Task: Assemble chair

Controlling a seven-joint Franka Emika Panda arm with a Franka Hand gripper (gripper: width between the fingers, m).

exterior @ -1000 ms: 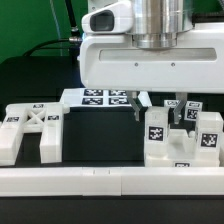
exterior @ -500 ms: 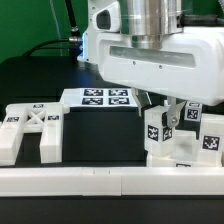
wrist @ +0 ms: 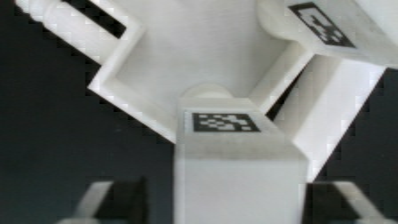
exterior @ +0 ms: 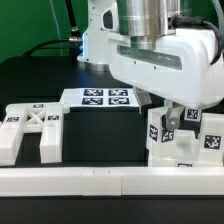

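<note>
Black tabletop (exterior: 35,85), green backdrop (exterior: 25,20) behind, marker board (exterior: 100,97) lying flat, white rail (exterior: 70,181) along front

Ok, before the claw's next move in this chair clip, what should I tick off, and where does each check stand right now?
1. Claw over the parts cluster at the exterior view's right: ok.
2. Tagged block lined up inside the claw's span, per the wrist view: ok.
3. Claw closed on that block: cannot tell.
4. X-braced panel apart from the claw, at the exterior view's left: ok.
5. Marker board not touched by the claw: ok.
</note>
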